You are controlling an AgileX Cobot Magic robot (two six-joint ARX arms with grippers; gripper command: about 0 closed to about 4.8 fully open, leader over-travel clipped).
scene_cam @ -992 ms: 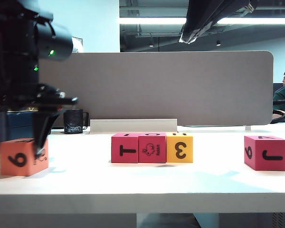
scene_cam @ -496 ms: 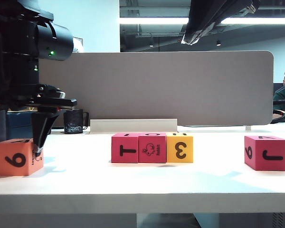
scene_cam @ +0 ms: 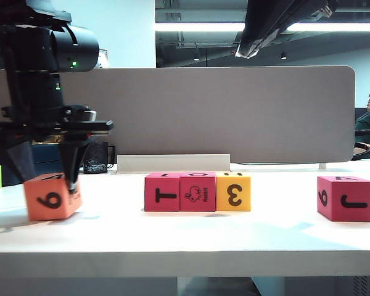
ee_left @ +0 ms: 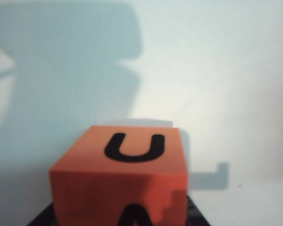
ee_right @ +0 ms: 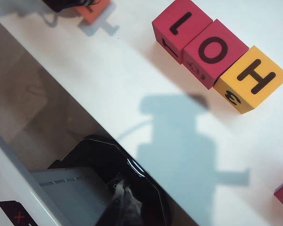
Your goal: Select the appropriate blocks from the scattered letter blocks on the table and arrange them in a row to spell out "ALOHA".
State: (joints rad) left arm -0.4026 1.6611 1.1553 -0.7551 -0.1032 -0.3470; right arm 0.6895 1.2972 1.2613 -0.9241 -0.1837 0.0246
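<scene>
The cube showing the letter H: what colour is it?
Yellow; the matte yellow H cube shows best in the right wrist view.

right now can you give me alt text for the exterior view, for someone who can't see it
The left gripper, at the left of the white table, straddles a tilted orange cube showing a 9. A row of two crimson-pink cubes and a yellow cube sits mid-table, and another crimson-pink cube stands alone at far right.
</scene>
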